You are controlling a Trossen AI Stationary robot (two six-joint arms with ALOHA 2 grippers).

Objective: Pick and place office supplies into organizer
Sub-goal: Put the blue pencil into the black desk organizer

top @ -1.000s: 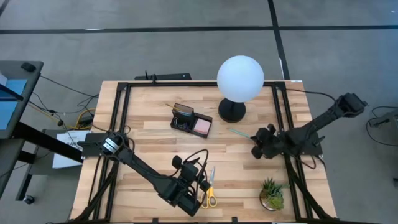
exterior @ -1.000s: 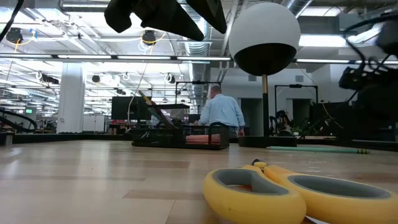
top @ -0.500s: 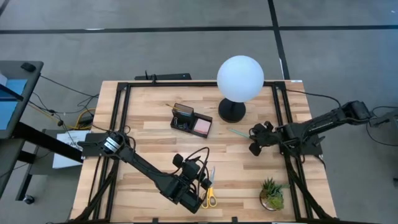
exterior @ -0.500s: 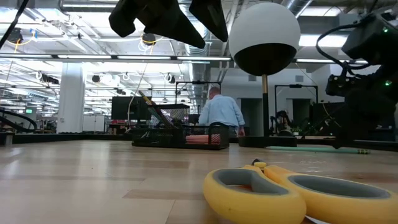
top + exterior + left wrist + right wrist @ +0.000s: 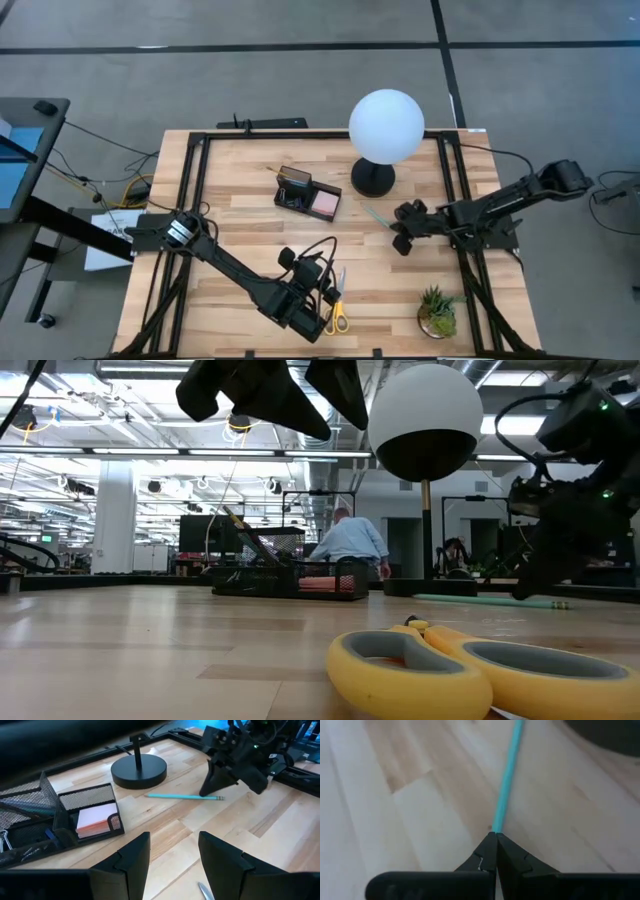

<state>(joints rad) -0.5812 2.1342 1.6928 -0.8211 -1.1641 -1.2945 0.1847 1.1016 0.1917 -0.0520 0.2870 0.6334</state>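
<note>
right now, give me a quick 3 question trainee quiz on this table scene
1. True or false: the right gripper has its fingers shut.
2. What lies on the wood just ahead of that gripper's tips? A) yellow scissors B) teal pencil C) black clip
3. Fill in: the pink sticky-note pad sits in the ____.

Key
1. True; its fingertips meet in the right wrist view.
2. B, the teal pencil, lying beside the lamp base.
3. The organizer; the pink sticky-note pad fills one low tray.

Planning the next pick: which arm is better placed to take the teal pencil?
Right. The right gripper, shut, sits at the teal pencil's end; the left gripper, open, hovers over the scissors.
</note>
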